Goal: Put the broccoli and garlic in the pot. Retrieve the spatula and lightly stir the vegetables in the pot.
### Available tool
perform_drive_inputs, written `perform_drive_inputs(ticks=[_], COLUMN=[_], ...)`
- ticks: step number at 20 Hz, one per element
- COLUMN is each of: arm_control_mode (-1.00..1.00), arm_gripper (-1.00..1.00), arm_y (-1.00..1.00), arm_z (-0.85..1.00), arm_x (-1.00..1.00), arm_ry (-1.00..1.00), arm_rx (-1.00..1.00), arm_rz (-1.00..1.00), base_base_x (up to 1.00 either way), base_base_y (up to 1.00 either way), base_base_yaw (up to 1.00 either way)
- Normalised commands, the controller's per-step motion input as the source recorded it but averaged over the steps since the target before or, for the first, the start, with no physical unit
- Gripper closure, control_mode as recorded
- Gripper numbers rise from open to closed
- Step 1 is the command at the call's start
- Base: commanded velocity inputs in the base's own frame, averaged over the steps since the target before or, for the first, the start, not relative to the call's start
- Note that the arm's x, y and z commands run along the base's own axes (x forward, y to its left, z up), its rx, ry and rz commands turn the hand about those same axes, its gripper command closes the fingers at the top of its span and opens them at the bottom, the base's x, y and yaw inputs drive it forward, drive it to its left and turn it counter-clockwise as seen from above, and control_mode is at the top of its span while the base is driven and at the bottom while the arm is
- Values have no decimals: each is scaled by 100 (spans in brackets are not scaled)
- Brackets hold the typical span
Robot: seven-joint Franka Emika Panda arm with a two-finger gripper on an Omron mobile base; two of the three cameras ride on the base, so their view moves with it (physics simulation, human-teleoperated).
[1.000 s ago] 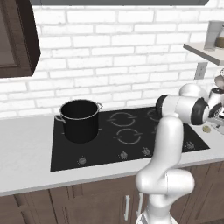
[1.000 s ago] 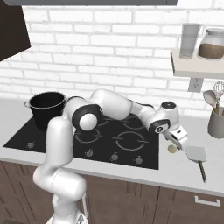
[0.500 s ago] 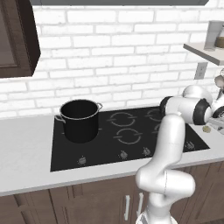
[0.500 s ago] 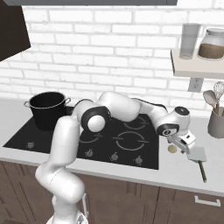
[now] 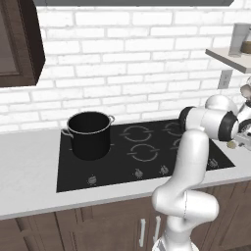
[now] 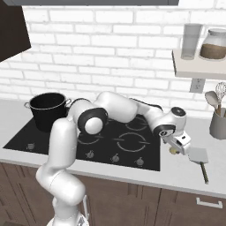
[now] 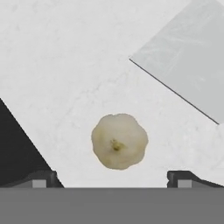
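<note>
The open claw [image 7: 112, 177] hangs over the pale, lumpy round garlic bulb [image 7: 119, 141], which lies on the white marbled tabletop [image 7: 65, 65] between the jaw tips and slightly beyond them. To grasp well, I judge it should descend straight, centre the bulb between the fingers, then close gently. Beyond the garlic lies the flat grey spatula blade [image 7: 188, 70], apart from it. The black hob [image 6: 110, 148] sits beside the garlic; the black cylindrical pot [image 6: 47, 110] stands at the hob's far end.

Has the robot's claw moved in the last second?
Yes. The gripper lowered slightly, toward the garlic.
</note>
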Motion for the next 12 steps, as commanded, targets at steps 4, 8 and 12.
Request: perform_drive_inputs(ticks=[4,8,12], arm_control_mode=[-100,-100,-100], arm_gripper=[-100,-100,-100], arm_y=[0,-13,-20], arm_z=[-28,-16,-4], arm_x=[16,4,4], arm_ry=[0,0,0], arm_rx=[-3,-2,0], arm_rz=[0,-1,-2], base_base_x=[0,0,0], base_base_y=[0,0,0], base_base_yaw=[0,0,0])
